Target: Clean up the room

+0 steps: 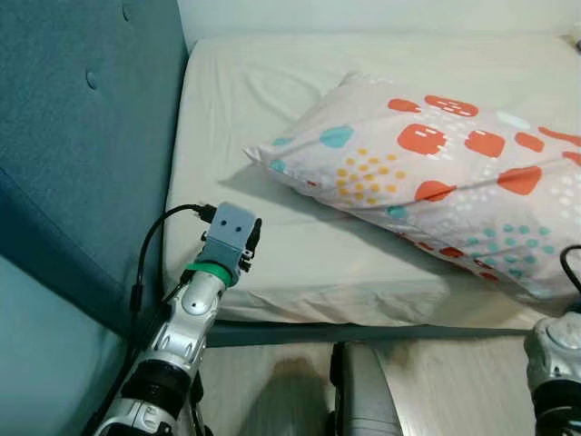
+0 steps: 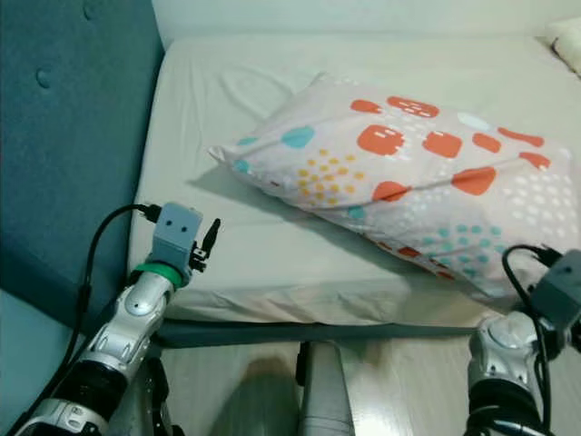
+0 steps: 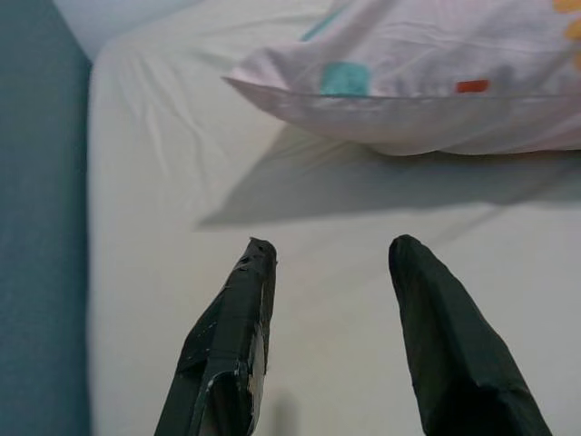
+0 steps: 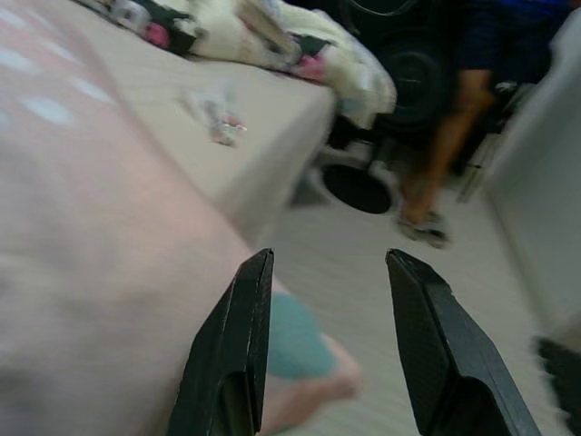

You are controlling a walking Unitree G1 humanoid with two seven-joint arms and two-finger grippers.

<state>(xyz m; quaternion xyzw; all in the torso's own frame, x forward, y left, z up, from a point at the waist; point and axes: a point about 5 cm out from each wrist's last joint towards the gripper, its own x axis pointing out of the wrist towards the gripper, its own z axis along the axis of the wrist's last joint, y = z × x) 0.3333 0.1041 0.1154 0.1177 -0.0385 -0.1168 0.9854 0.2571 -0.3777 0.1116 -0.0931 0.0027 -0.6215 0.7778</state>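
A white pillow with orange, teal and yellow patches lies slanted across the cream bed sheet. My left gripper is open above the sheet near the bed's front left corner, a short way from the pillow's pointed corner, holding nothing. In the eye views its grey wrist block sits over the mattress edge. My right gripper is open at the pillow's near right end, with pink pillow fabric close beside its fingers and nothing between them. Its wrist shows at the lower right.
A teal padded headboard stands along the bed's left side. A grey bed frame rail runs under the mattress, with pale wood floor below. In the right wrist view, crumpled bedding lies on the bed's far end and a person's legs stand beyond.
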